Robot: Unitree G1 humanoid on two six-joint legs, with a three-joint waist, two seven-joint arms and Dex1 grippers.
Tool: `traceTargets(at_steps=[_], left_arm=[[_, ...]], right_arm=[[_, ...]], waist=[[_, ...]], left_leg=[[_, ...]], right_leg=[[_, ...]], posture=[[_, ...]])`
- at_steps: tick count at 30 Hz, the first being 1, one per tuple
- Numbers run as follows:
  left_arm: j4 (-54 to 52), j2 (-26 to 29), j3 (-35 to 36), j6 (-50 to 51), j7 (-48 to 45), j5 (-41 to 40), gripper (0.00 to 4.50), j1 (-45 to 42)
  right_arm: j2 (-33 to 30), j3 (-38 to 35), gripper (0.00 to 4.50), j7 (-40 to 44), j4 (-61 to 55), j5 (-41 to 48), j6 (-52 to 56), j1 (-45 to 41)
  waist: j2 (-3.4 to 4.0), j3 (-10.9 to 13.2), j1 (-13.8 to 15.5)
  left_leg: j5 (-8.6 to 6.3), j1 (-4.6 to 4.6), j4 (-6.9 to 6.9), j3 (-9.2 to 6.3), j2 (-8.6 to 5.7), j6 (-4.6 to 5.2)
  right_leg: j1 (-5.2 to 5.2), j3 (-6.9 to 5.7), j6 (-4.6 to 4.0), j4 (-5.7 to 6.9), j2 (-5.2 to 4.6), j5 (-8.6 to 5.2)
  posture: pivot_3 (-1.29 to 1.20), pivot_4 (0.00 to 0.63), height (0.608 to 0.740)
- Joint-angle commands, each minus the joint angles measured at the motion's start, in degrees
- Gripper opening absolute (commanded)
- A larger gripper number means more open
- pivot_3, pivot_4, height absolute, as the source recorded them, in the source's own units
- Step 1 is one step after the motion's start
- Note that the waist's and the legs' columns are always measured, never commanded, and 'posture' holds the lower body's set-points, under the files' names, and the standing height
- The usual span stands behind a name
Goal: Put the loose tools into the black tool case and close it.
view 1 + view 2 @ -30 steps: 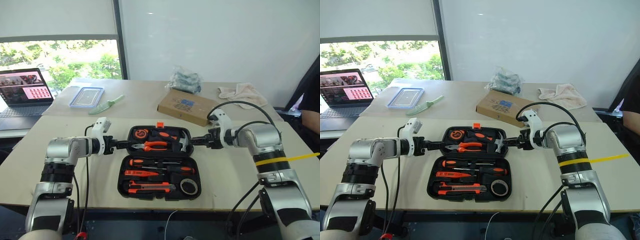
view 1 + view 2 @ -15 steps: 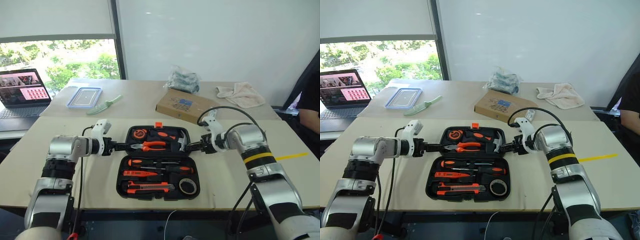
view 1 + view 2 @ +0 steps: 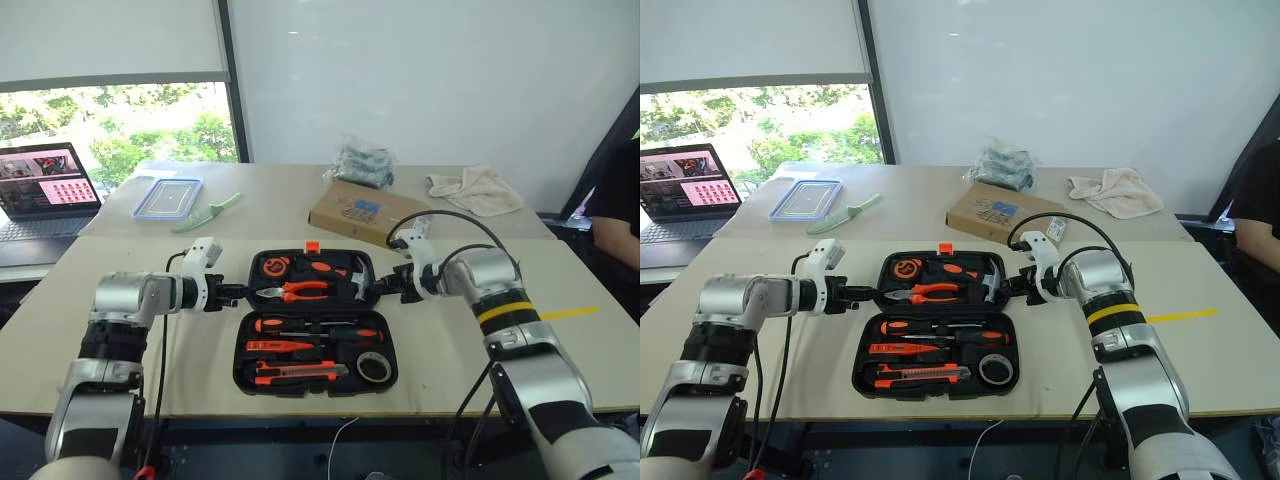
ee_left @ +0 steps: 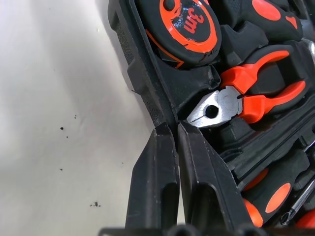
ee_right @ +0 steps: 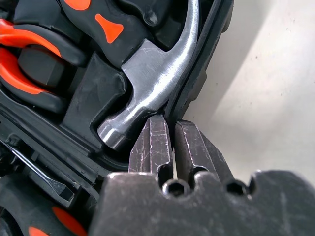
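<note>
Case (image 3: 315, 322) sits open flat on the tabletop (image 3: 560, 350) right between my two arms, everything already slotted in as far as I can tell: screwdrivers (image 3: 320, 328), knife (image 3: 298, 372) and tape roll (image 3: 374, 369) in the near half, pliers (image 3: 303, 291) and hammer (image 5: 152, 83) in the far half.

Left gripper (image 4: 171, 129) is pressed together, pinching the far half's thin rim just beside the pliers' nose. Right gripper (image 5: 168, 129) is pinched the same way on the opposite rim, right next to the hammer head.

My read on handling: hard moulded plastic, matte and a bit ribbed, so the rim shouldn't slip much, but it's a narrow lip and the fingers only have a small bite. That half carries steel, so I expect it to feel heavy and want to sag or twist if one side leads. I'd lift both sides evenly and swing it over the hinge. The tools look snug in their slots, but the smooth steel hammer could slide out once it tips.
</note>
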Motion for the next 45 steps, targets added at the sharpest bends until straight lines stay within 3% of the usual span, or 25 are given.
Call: traceTargets(at_steps=[1,4,10,19,21,22,28,31,33,37,38,39,45], left_arm=[[-3.3,-0.6,5.9,-10.2,2.1,-0.6,0.06,2.9],[-9.4,-2.5,9.3,-29.0,-3.1,-1.4,0.06,10.0],[-11.2,-0.2,6.0,-60.8,-8.9,7.6,0.06,22.2],[-1.7,7.0,-0.5,-97.7,-13.4,21.0,0.06,32.9],[0.9,8.2,-1.7,-99.3,-13.6,20.8,0.00,33.5],[1.9,8.6,-2.4,-100.4,-13.9,20.6,0.00,33.6],[5.1,10.6,-3.9,-103.5,-14.2,19.3,2.00,32.2],[4.9,10.9,-3.1,-98.5,-16.1,15.0,3.12,32.1],[4.8,11.5,-2.2,-94.7,-17.1,12.6,3.75,32.2],[4.1,13.1,-0.1,-83.1,-17.9,8.2,3.75,30.6],[4.0,13.3,0.3,-79.9,-18.0,7.5,3.20,29.4],[3.9,13.5,0.6,-77.5,-18.2,7.0,3.11,28.7],[3.9,10.3,-1.8,-64.5,-18.6,6.1,1.00,17.9]], right_arm=[[-2.3,-1.9,0.00,4.4,-9.8,-0.1,-17.5,4.3],[-4.1,-3.0,0.00,5.1,-14.9,-2.6,-35.7,11.0],[-11.0,-0.5,0.00,5.8,-11.4,-11.6,-71.0,21.6],[-16.6,1.1,0.00,-0.6,-3.5,-21.2,-98.9,30.5],[-17.1,1.7,0.80,-0.3,-2.0,-20.8,-100.1,31.3],[-17.4,1.9,1.00,-0.5,-1.4,-21.1,-101.1,31.4],[-18.8,2.4,2.91,-1.5,1.4,-22.8,-105.5,31.2],[-19.5,2.2,4.06,-1.2,2.0,-22.4,-106.0,31.6],[-20.1,1.9,4.50,1.2,1.5,-19.4,-104.4,32.7],[-22.9,0.8,4.50,11.5,-8.4,-5.1,-91.4,40.3],[-24.1,0.2,3.94,13.2,-12.6,-1.8,-88.2,43.2],[-25.1,-0.3,3.82,14.5,-16.0,0.6,-85.6,45.3],[-31.2,-0.2,1.82,16.5,-42.8,9.0,-67.1,62.4]], waist=[[0.00,0.0,0.1],[-0.01,0.0,0.2],[-0.01,0.0,0.7],[0.03,0.0,1.0],[0.08,-0.1,0.9],[0.08,-0.1,0.9],[0.08,0.0,-0.3],[0.08,0.0,-0.2],[0.09,0.0,-0.1],[0.08,0.0,0.5],[0.09,0.0,0.8],[0.09,0.0,1.2],[0.05,0.0,2.5]], left_leg=[[0.00,-0.05,0.02,0.01,0.00,0.00],[0.01,-0.23,0.03,0.02,-0.02,-0.02],[0.03,-0.74,0.03,0.23,-0.16,-0.06],[-0.02,-0.32,-0.05,0.57,0.02,0.03],[-0.14,0.26,-0.21,0.56,0.11,0.12],[-0.31,0.52,-0.22,0.48,0.14,0.36],[-0.47,1.04,-0.56,0.52,0.16,0.63],[-0.40,1.07,-0.55,0.49,0.16,0.53],[-0.40,1.08,-0.55,0.49,0.17,0.53],[-0.41,1.06,-0.57,0.42,0.19,0.54],[-0.41,1.05,-0.56,0.44,0.22,0.53],[-0.41,1.00,-0.57,0.40,0.19,0.55],[-0.48,0.89,-0.38,0.14,0.14,0.64]], right_leg=[[-0.05,0.00,0.00,0.00,-0.01,0.00],[-0.25,0.00,0.00,0.01,-0.03,0.00],[-0.94,0.02,-0.01,-0.06,-0.02,0.01],[-0.37,-0.05,-0.02,-0.68,-0.02,-0.01],[0.21,-0.11,-0.07,-0.77,-0.04,-0.12],[0.35,-0.04,-0.06,-0.74,-0.10,-0.15],[0.60,0.12,-0.07,-0.67,-0.14,-0.18],[0.66,0.07,-0.11,-0.64,-0.13,-0.16],[0.66,0.07,-0.11,-0.61,-0.14,-0.16],[0.69,0.02,-0.12,-0.65,-0.09,-0.17],[0.69,0.01,-0.12,-0.68,-0.09,-0.17],[0.69,0.00,-0.10,-0.69,-0.11,-0.19],[0.79,-0.17,-0.03,-0.71,-0.15,-0.22]], posture=[[0.00,0.150,0.740],[0.00,0.150,0.740],[0.00,0.150,0.740],[0.00,0.150,0.740],[0.00,0.150,0.740],[0.00,0.150,0.740],[0.00,0.150,0.740],[0.00,0.150,0.740],[0.00,0.150,0.740],[0.00,0.150,0.740],[0.00,0.150,0.740],[0.00,0.150,0.740],[0.00,0.150,0.740]])
